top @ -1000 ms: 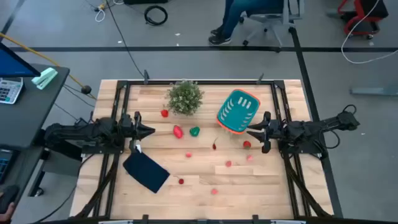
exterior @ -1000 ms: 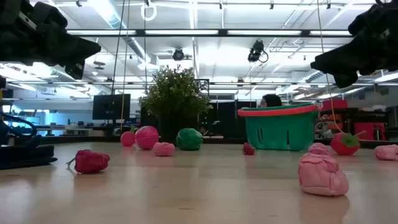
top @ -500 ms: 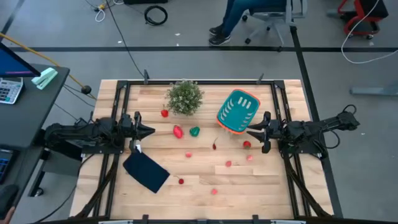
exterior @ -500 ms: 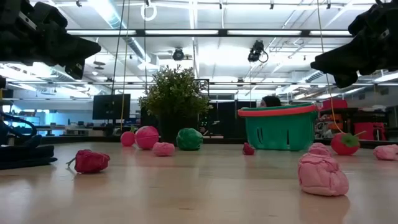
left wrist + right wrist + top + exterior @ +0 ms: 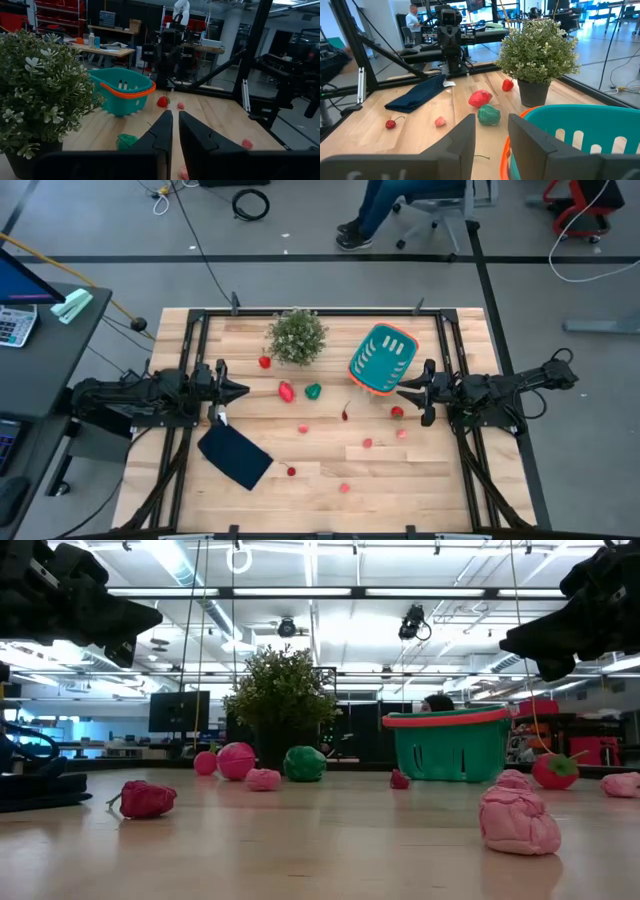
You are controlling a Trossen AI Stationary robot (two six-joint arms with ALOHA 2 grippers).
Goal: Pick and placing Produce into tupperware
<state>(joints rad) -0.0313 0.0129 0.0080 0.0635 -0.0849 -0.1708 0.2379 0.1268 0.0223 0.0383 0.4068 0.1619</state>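
Illumination is bright and even, supplied by ceiling strip lights (image 5: 330,592) that glare in the low view. Table shadows are soft. Near produce appears slightly blurred.

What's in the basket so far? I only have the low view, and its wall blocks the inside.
Observer: From above, the basket shows only its teal floor; no produce is visible in it.
Operator: Is either gripper carrying a piece?
Observer: No. The left gripper is shut on nothing, and the right gripper is open and empty.
Operator: Which piece is closest to the right one?
Observer: A red piece, lying loose just beside its fingertips and outside the basket.
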